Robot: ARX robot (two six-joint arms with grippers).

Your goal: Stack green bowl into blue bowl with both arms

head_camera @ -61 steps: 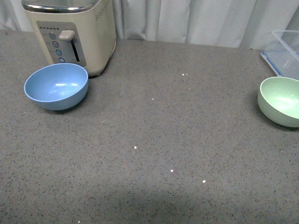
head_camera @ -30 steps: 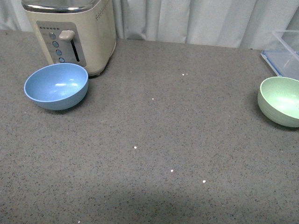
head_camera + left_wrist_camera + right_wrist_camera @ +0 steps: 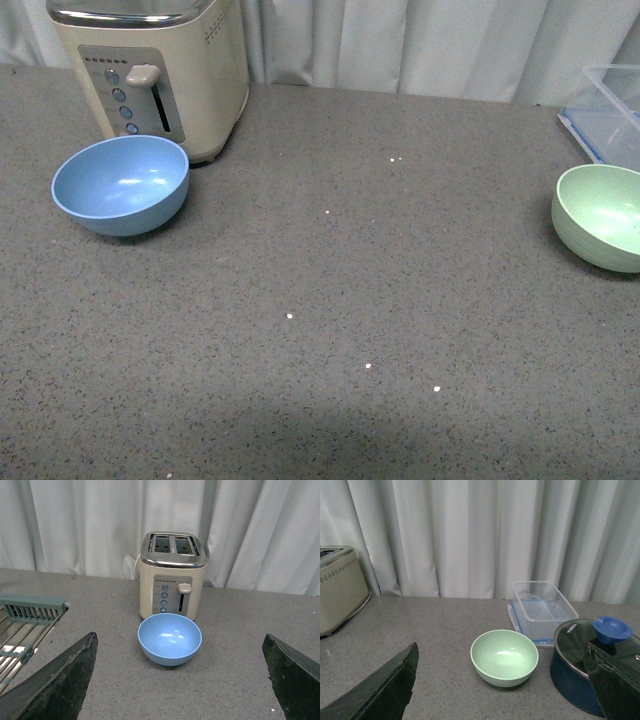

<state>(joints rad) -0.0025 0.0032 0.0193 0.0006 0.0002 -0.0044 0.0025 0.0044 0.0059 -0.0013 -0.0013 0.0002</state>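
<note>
Two bowls, both upright, empty and well apart, neither touched. One blue bowl (image 3: 120,185) sits toward the far left corner of the table (image 3: 330,280), just in front of the one cream toaster (image 3: 150,70); cannot tell if rim and toaster touch. One green bowl (image 3: 603,215) sits toward the right side of the table, cut by the frame edge in the front view. Not stacked: the whole middle of the table lies between them. Behind the green bowl, toward the far edge, is one clear plastic container (image 3: 542,610), open-topped, near the bowl and apart from it. Beside the green bowl is one dark blue pot (image 3: 570,680) with a glass lid (image 3: 600,647) and a blue knob (image 3: 612,629); pot and bowl are close but apart. One dish rack (image 3: 27,617) lies off to the side of the toaster, only partly seen. A few small white specks (image 3: 289,316) dot the table's middle. A pale curtain (image 3: 470,535) hangs along the far edge. Neither arm shows in the front view. Left gripper (image 3: 179,636): two black fingers (image 3: 65,680) spread wide, holding nothing, blue bowl framed between them further off. Right gripper (image 3: 500,646): two black fingers (image 3: 385,690) also spread wide, holding nothing, green bowl framed between them, no contact.
</note>
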